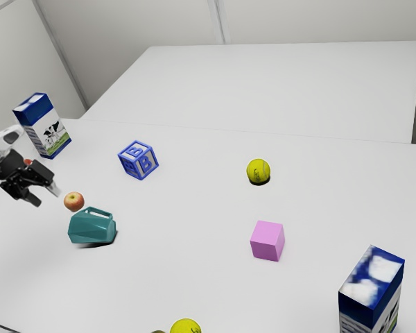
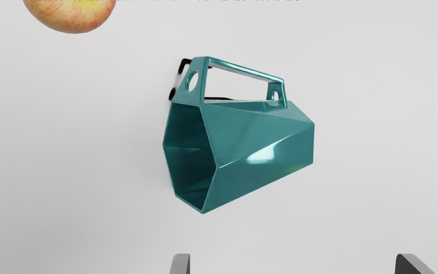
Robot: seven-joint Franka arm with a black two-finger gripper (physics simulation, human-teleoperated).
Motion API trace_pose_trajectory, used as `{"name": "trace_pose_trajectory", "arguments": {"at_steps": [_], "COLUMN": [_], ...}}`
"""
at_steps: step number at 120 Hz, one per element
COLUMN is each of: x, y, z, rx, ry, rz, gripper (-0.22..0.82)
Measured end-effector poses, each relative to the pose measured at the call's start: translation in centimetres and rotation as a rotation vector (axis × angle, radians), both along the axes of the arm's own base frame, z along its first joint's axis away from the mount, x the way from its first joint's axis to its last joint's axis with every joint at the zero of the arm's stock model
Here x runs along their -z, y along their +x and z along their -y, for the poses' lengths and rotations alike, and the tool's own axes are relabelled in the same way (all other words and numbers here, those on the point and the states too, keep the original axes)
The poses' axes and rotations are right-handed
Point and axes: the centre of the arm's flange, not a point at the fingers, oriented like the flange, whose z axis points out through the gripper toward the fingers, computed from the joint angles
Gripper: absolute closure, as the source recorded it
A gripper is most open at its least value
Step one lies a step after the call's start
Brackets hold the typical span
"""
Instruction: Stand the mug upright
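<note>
While your gripper (image 1: 44, 195) hangs over the table (image 1: 194, 277) at the exterior view's left, you have open room from its fingertips past the mug (image 1: 91, 227) toward the view's right, and the nearest obstacle to them is one apple (image 1: 73, 202), just beside the mug. Out past the tool you can count two tennis balls (image 1: 258, 171), one lettered block (image 1: 138, 160) and one pink cube (image 1: 267, 241); of two milk cartons, one (image 1: 41, 125) stands close behind your hand and the other (image 1: 371, 298) is farthest from it. Something red (image 1: 28, 161) is mostly hidden behind the arm, too little to name. Your hand slants, its fingers pointing down and toward the exterior view's right. By the wrist view, your two fingers stand wide apart with nothing held between them. Ahead of their tips the one mug lies on its side, not touching them, its handle (image 2: 245, 70) away from the fingers, its mouth turned sideways across them, and bare table around it; the apple sits beyond, on the handle side.
</note>
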Motion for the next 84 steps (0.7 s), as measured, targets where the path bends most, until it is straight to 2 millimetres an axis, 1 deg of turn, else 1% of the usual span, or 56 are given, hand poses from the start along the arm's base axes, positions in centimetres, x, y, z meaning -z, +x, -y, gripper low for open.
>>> {"name": "trace_pose_trajectory", "arguments": {"at_steps": [24, 43, 72, 84], "x": [2.2, 4.3, 7.5, 8.5], "y": [0.5, 0.6, 0.9, 1.0], "z": [-0.4, -1.0, -0.6, -0.5], "rx": [0.023, 0.026, 0.044, 0.05], "ry": [-0.031, -0.065, -0.122, -0.137], "rz": [0.041, 0.064, 0.093, 0.107], "gripper": [0.02, 0.02, 0.02, 0.02]}}
